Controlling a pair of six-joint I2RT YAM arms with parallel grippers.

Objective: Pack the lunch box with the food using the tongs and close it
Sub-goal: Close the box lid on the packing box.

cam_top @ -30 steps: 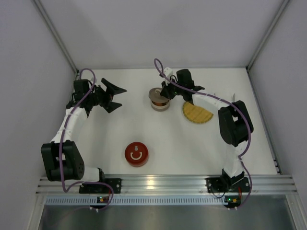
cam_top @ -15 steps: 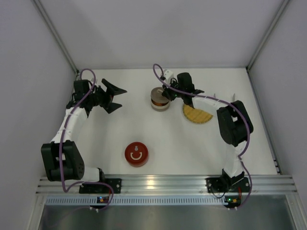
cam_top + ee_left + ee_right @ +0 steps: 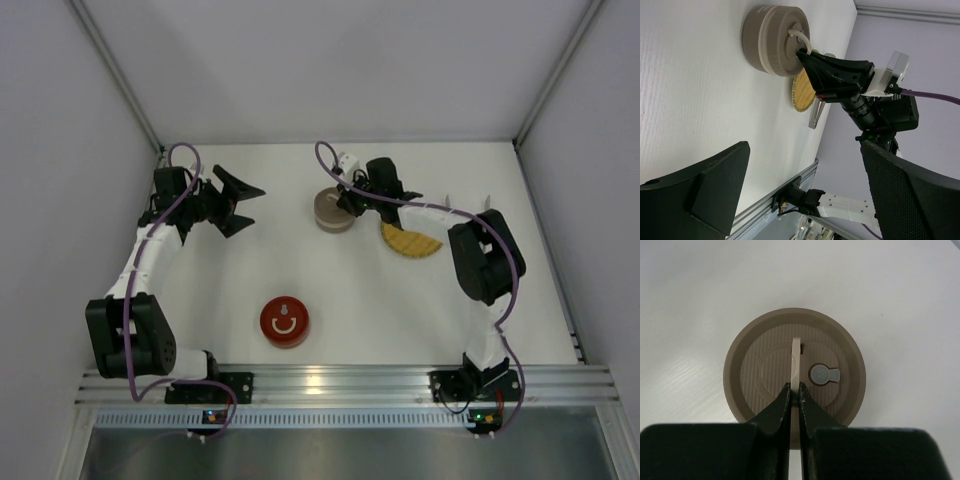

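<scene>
**A:** Found what, largest first?

**B:** Found a white table (image 3: 350, 290) walled on three sides, with two arms bolted at the near edge. Placed the left gripper (image 3: 255, 205) at the back left, jaws spread wide, holding nothing.

**A:** And on the tabletop?

**B:** Counted a yellow woven plate (image 3: 410, 243) at the back right, half hidden by the right arm. Then a round tan lunch box (image 3: 325, 213) at mid-back, just left of the plate. Then a red round disc (image 3: 285, 322) with a white smiling mark, well apart toward the near edge. Glimpsed, from the left wrist only, a slim silver strip (image 3: 815, 112) just beside the plate, probably the tongs. Saw no food anywhere; possibly inside the box.

**A:** Placed the box where, relative to the grippers?

**B:** Straight beneath the right gripper (image 3: 795, 387), far nearer than the left. Noted those fingers clamped shut across the thin cream loop handle (image 3: 796, 355), upright on the ribbed lid (image 3: 755, 385), long axis running directly away from the wrist. Spotted a small grey plug (image 3: 824, 374) just right of the handle. Judged the lid seated level and the closing almost finished.
</scene>
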